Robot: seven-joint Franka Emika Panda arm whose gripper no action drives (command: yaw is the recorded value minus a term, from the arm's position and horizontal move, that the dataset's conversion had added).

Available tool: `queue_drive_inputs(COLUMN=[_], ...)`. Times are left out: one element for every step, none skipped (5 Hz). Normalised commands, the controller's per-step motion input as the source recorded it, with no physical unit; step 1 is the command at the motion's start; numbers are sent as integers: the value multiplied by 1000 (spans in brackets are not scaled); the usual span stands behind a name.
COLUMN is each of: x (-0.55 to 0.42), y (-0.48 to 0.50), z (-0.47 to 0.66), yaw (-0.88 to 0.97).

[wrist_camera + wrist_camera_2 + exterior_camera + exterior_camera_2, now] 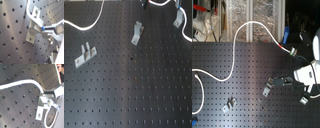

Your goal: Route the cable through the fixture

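The white cable (248, 23) runs from the second exterior view's left, arcs over the board's far edge, and carries a red band (282, 45) before reaching the arm. My gripper (47, 30) is shut on the cable at a blue band (43, 28), right beside a metal bracket fixture (32, 31). In the first wrist view the cable lies across the top of this fixture. In the second wrist view the cable (22, 83) curves to the fingers (50, 99) and loops below the fixture (40, 110). In the first exterior view this fixture (179, 19) is at the right, with the blue band (178, 8) just above.
Two other metal fixtures stand on the black perforated board (129, 90): one in the middle (137, 32) and a two-pronged one at the left (84, 54). A slack cable loop (86, 26) lies at the far left. The white arm (308, 73) hangs over the second exterior view's right.
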Motion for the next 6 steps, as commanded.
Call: queue_drive_inputs(x=[-271,-203,-9,-133,-229,-242], y=[158,97,28,330,508,492], z=[234,151,48,78,-4,-14], yaw=[-31,-203,-140,-157,-129,-120])
